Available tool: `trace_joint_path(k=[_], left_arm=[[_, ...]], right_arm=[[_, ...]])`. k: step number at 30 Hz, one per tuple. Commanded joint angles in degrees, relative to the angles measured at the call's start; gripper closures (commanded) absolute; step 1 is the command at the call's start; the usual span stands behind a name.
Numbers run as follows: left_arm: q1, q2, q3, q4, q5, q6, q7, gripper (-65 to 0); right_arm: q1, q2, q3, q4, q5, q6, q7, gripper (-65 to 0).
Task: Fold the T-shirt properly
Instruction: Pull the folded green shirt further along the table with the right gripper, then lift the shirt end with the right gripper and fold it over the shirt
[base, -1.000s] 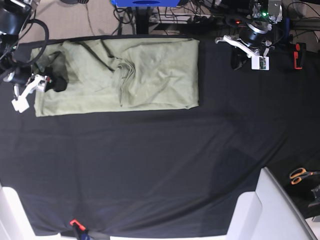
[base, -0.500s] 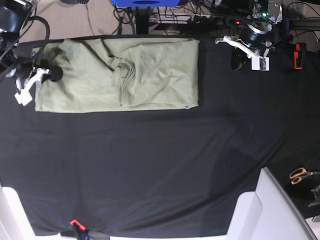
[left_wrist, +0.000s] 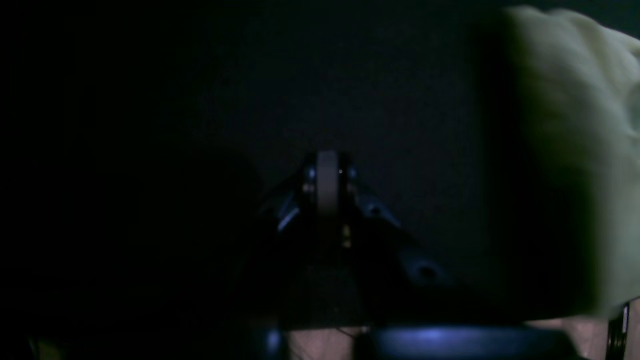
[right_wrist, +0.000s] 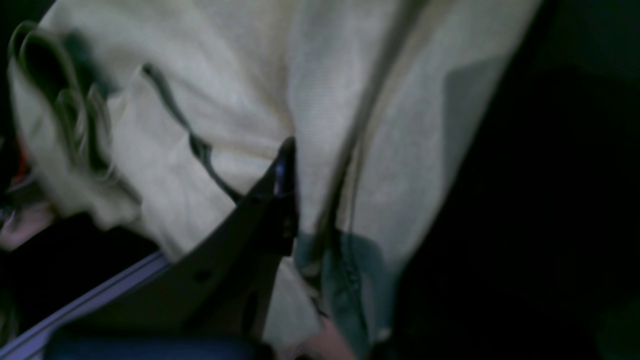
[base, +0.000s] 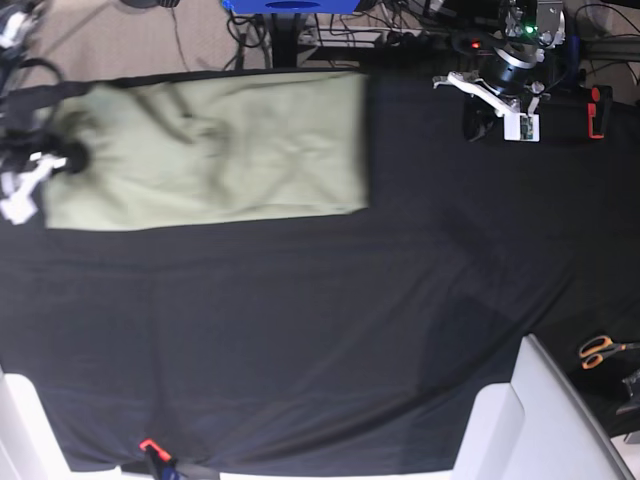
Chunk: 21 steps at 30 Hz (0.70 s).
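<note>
The pale sage-green T-shirt (base: 220, 150) lies as a long folded band on the black table cloth (base: 320, 320) at the back left, slightly blurred. My right gripper (base: 62, 160) is at its left end and is shut on the T-shirt; the right wrist view shows the fabric (right_wrist: 240, 100) bunched around the gripper (right_wrist: 300, 200). My left gripper (base: 478, 118) hovers over bare cloth at the back right, well apart from the shirt. In the left wrist view it (left_wrist: 327, 182) looks shut and empty, with the shirt's edge (left_wrist: 575, 125) off to the right.
Orange-handled scissors (base: 603, 350) lie at the right edge. White panels (base: 530, 420) stand at the front right and front left corners. A red clamp (base: 150, 447) sits on the front edge. A red and black tool (base: 596, 110) is at the back right.
My right gripper has moved left with the shirt's end in it. The whole shirt slid left; its right edge is farther from the left arm. The left arm has not moved.
</note>
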Motion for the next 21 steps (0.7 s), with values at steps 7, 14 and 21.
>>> trace_joint_path(k=[7, 14, 21], left_arm=[[0.15, -0.49, -0.03, 0.83, -0.41, 0.05, -1.4, 0.0], [0.15, -0.49, 0.05, 0.83, -0.41, 0.05, -1.4, 0.0], [0.15, -0.49, -0.03, 0.83, -0.41, 0.13, -1.4, 0.0]], right_arm=[[1.89, 6.8, 0.27, -1.12, -3.59, -2.04, 10.46, -0.8], [-4.0, 3.11, -2.8, 14.27, -3.59, -4.37, 9.93, -0.6], [-14.99, -1.37, -7.9, 38.79, -3.59, -18.88, 12.83, -0.6]])
